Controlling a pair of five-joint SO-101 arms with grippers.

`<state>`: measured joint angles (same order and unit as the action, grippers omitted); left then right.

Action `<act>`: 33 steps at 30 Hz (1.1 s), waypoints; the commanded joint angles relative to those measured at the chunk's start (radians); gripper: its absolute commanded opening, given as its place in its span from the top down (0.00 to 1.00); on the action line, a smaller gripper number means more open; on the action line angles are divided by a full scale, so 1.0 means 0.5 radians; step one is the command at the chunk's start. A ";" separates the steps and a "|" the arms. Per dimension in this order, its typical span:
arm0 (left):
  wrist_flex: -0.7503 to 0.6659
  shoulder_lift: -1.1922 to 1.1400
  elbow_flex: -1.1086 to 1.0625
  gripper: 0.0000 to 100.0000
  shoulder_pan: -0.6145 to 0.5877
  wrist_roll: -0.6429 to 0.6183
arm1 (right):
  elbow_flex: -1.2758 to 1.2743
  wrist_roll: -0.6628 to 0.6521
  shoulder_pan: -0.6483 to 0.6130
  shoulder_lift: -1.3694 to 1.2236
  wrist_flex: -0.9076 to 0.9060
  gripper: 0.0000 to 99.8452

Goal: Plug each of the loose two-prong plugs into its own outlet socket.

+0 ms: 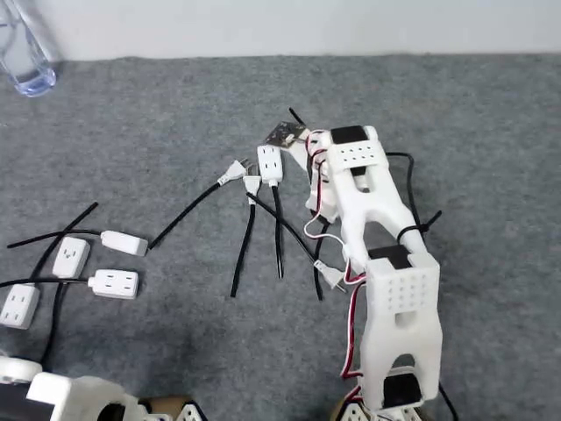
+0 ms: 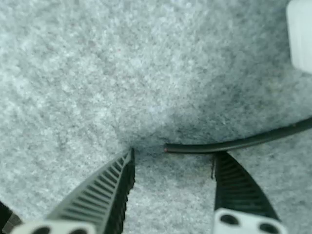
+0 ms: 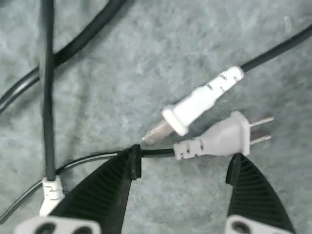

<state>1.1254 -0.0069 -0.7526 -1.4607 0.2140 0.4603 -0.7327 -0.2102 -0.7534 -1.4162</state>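
Straddling a plug [image 3: 226, 136], the right gripper [image 3: 185, 155] gapes empty; the left gripper [image 2: 173, 154], by a cord end, is empty too.

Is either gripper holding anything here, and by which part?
Nothing is held. The right gripper stands open over a white plug; the left gripper is open by a black cord end.

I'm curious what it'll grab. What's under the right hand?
A two-prong plug and another white plug lie on the grey mat under the open right hand; a finger hides some cord.

Lab-like test bench: grey felt mat [image 1: 131, 132], bare white wall [image 1: 263, 26].
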 commanded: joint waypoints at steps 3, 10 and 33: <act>-0.064 -0.015 -0.017 0.75 0.068 -0.012 | 0.322 -0.046 0.103 -0.186 -0.146 0.73; -0.064 -0.015 -0.017 0.75 0.068 -0.012 | 0.491 -0.249 0.216 -0.342 -0.311 0.75; -0.064 -0.015 -0.017 0.75 0.068 -0.012 | 1.123 -0.101 0.370 -0.336 -0.750 0.98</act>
<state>1.1254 -0.0069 -0.7526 -1.4561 0.2140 0.9620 -0.8293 -0.0307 -0.9651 -1.7507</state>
